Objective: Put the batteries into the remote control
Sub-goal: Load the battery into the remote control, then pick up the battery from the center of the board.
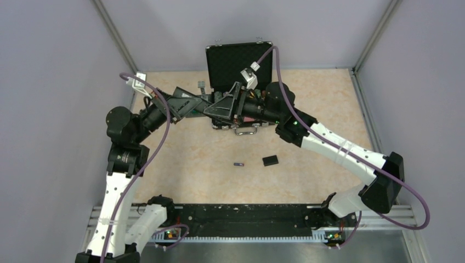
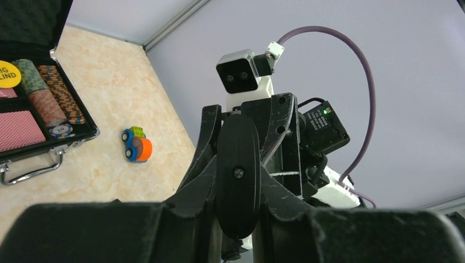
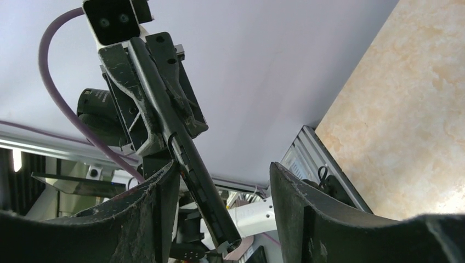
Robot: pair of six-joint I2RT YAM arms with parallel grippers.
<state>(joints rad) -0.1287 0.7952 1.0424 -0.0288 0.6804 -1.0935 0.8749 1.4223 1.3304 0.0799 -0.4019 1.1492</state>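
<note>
Right wrist view shows the remote control (image 3: 189, 159) as a slim bar in the air, pinched in the jaws of the left gripper (image 3: 170, 131). Its long axis is slanted, and the free end points down between the spread jaws of the right gripper (image 3: 224, 170). Only the top external view shows one battery (image 1: 237, 164) on the counter (image 1: 192, 175) — lying left to right, near a small black cover (image 1: 270, 160).

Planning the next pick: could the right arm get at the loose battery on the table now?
Probably yes: the right pincer is open, and the battery lies on bare table, clear of the cover piece, nothing above it.
</note>
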